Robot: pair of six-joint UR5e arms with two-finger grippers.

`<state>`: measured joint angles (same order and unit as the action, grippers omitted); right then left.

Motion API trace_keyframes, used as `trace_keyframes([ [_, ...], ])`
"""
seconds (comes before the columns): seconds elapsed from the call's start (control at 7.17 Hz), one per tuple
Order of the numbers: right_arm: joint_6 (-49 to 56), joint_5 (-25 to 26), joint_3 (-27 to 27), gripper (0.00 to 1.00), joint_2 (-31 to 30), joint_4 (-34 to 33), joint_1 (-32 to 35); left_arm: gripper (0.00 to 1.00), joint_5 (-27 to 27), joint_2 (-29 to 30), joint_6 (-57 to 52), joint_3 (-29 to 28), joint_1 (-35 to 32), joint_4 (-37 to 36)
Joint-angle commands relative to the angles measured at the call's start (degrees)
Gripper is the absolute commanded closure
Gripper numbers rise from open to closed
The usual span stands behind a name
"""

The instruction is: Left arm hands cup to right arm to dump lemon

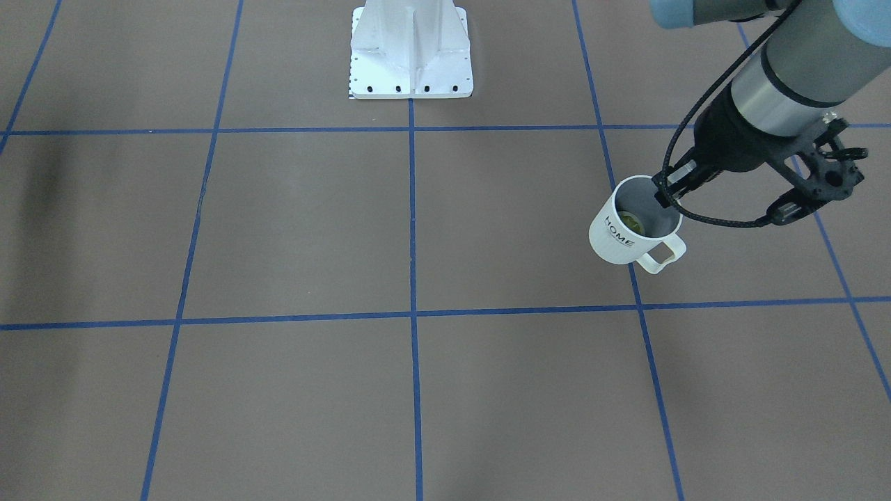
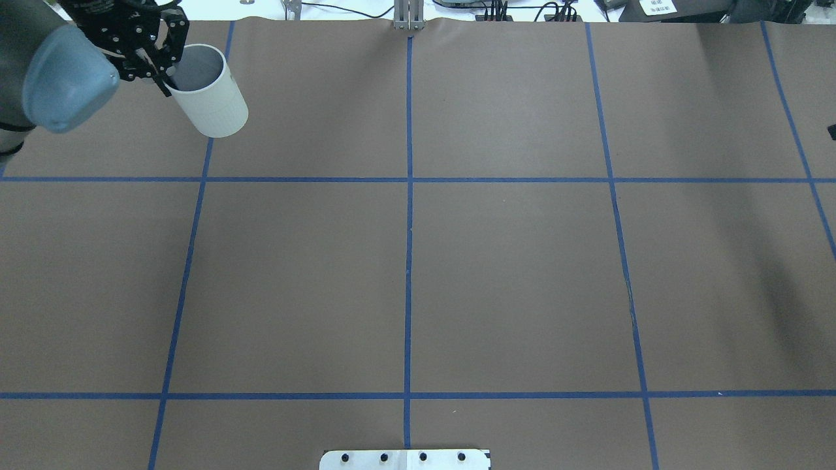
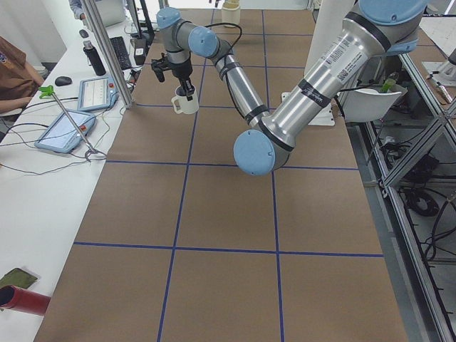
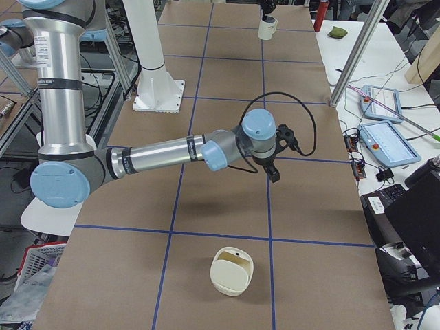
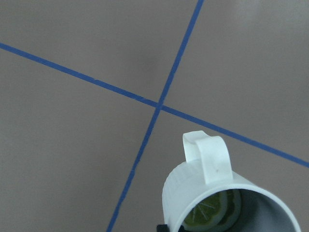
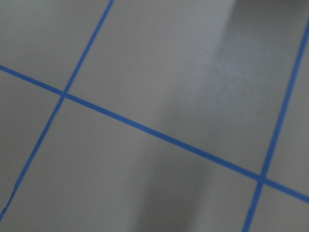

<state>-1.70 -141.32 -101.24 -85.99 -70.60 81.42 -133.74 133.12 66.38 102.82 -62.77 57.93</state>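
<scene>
The white "HOME" cup [image 1: 616,236] hangs tilted above the brown table, near its far edge on my left side. My left gripper [image 1: 669,195] is shut on the cup's rim, one finger inside the mouth. The lemon [image 1: 632,221] lies at the bottom of the cup, and the left wrist view looks down on the lemon [image 5: 210,212] past the handle. From overhead the cup [image 2: 212,98] sits under my left gripper [image 2: 163,78] at top left. My right gripper [image 4: 273,173] hovers high over the table far from the cup [image 4: 267,29]. I cannot tell whether it is open or shut.
The white robot base [image 1: 411,56] stands at the table's near-robot edge. A cream container [image 4: 232,271] sits on the table at the right end. Tablets [image 4: 388,141] and cables lie on the side bench. A person's sleeve [image 3: 14,71] shows at that bench.
</scene>
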Motion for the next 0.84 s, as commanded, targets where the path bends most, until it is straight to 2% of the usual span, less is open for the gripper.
trace_keyframes([
  [0.0, -15.2, 12.9, 0.7, 0.01, 3.9, 14.6, -9.3, 1.0, -1.1, 5.2, 10.7, -2.5, 2.7, 0.2],
  [0.14, -27.3, 20.2, 0.7, 0.01, 3.6, 25.1, -15.2, 1.0, -1.1, 6.7, 14.1, -2.7, 4.0, 0.2],
  [0.28, -35.1, 24.4, 0.8, 0.01, 3.8, 34.0, -19.9, 1.0, -1.2, 8.3, 16.6, -3.7, 4.2, 0.2],
  [0.56, -36.4, 27.8, 0.8, 0.01, 3.7, 50.3, -26.2, 1.0, -1.7, 11.4, 21.1, -8.6, 4.4, 0.7],
  [0.7, -37.6, 29.9, 0.6, 0.01, 3.8, 54.5, -29.4, 1.0, -1.8, 11.8, 23.2, -9.8, 5.1, 2.3],
])
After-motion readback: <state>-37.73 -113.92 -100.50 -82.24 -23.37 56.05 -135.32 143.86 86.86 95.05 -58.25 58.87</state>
